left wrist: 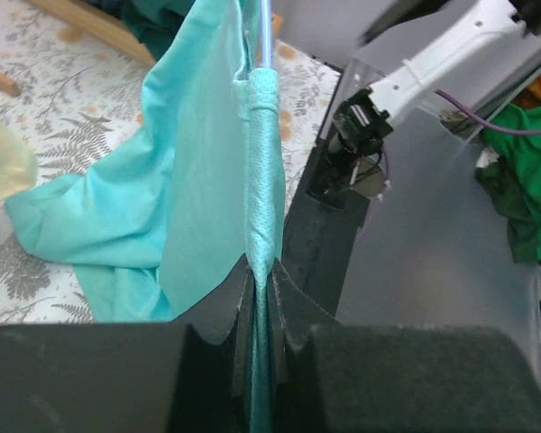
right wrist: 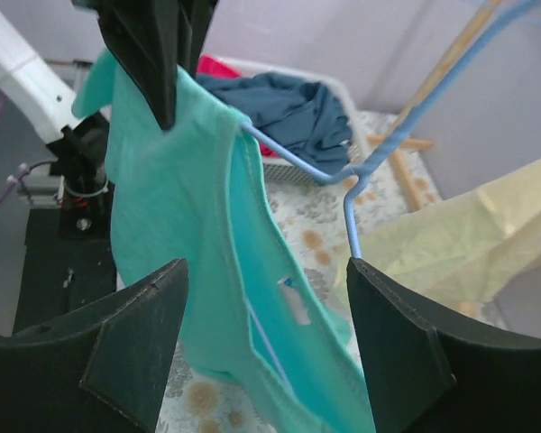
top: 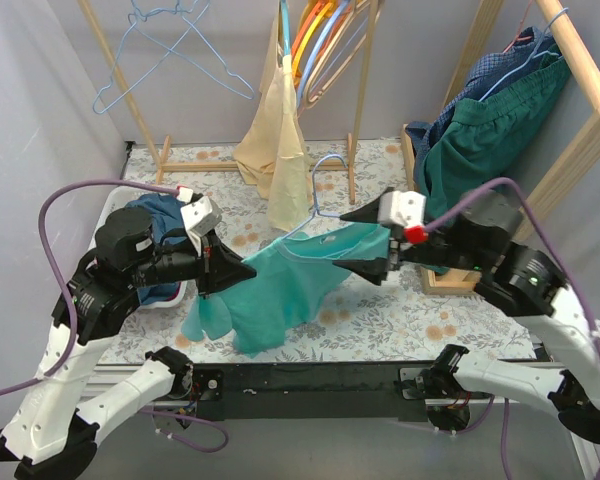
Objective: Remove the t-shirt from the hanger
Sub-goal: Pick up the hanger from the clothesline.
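I squeeze the rolled edge of the teal cloth t-shirt (left wrist: 198, 162) in my left gripper (left wrist: 261, 271), jaws pressed all the way together on it. I think this holds the shirt back while the thin light-blue wire hanger (top: 314, 197) slides out. The shirt hangs stretched between my two arms, with its bottom lying on the flowery table cover (top: 380, 320). My right gripper (right wrist: 266, 271) is wide open and holds nothing (the wire stands just past its fingers, ready to be taken, I guess). A pale yellow cloth (top: 280, 160) on the wooden rack (top: 359, 120) hangs close behind the hook. A white plastic basket (right wrist: 288, 70) sits just beside my left arm. So the free room is up, and toward my own side.
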{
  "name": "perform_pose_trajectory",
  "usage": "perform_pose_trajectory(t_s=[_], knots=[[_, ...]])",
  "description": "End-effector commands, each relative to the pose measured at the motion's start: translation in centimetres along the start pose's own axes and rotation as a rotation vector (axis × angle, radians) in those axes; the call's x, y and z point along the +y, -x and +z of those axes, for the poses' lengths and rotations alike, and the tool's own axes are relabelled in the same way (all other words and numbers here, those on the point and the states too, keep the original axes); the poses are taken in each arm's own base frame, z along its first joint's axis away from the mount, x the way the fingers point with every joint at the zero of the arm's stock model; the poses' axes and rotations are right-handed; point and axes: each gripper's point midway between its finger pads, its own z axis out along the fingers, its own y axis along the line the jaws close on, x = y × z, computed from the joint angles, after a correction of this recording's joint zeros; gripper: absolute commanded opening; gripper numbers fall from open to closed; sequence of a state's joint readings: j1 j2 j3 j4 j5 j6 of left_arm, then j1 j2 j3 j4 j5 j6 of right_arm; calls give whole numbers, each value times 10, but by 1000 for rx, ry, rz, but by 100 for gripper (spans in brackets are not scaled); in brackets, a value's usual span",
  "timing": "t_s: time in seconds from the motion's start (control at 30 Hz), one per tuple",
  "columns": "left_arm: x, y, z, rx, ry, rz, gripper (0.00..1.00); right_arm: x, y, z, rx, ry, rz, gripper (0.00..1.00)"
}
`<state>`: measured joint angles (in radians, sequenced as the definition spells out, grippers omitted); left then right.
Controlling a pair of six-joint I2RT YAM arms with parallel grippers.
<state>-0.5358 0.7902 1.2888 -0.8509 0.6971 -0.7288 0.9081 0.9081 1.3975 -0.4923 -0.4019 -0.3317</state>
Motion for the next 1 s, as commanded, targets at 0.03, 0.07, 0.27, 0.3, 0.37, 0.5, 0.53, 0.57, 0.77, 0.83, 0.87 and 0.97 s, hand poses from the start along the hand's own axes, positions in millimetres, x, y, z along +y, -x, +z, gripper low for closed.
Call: perform_pose_trajectory(t_s=[0.03, 0.07, 0.27, 0.3, 0.37, 0.5, 0.53, 0.57, 0.77, 0.83, 0.87, 0.97], knots=[[-28, -1, -8, -28, -147, 96, 0, 3, 9, 26, -105, 76, -41, 76], [-29, -2, -10, -29, -150, 98, 0, 0, 10, 28, -111, 64, -44, 75], [-24, -15, -6, -5, -144, 79, 0, 5, 8, 35, -131, 106, -39, 66], [-21, -16, -5, -2, -135, 75, 0, 5, 7, 35, -128, 104, -35, 66], [-16, -18, -3, 2, -111, 69, 0, 8, 6, 31, -122, 106, -30, 65], [-13, -20, -1, 10, -101, 65, 0, 11, 10, 20, -140, 92, -40, 65], [-13, -21, -1, 13, -103, 70, 0, 9, 9, 19, -136, 74, -40, 65], [-12, -23, 0, 17, -106, 70, 0, 7, 9, 18, -137, 61, -43, 65], [-12, -31, 1, 30, -116, 62, 0, -6, -7, 30, -96, 9, -28, 63], [-11, -36, 2, 41, -120, 51, 0, -6, -8, 37, -97, 26, -25, 62], [-11, -37, 3, 45, -120, 46, 0, -7, -8, 39, -99, 29, -24, 62], [-11, -39, 3, 45, -124, 45, 0, -8, -10, 48, -94, 45, -18, 58]])
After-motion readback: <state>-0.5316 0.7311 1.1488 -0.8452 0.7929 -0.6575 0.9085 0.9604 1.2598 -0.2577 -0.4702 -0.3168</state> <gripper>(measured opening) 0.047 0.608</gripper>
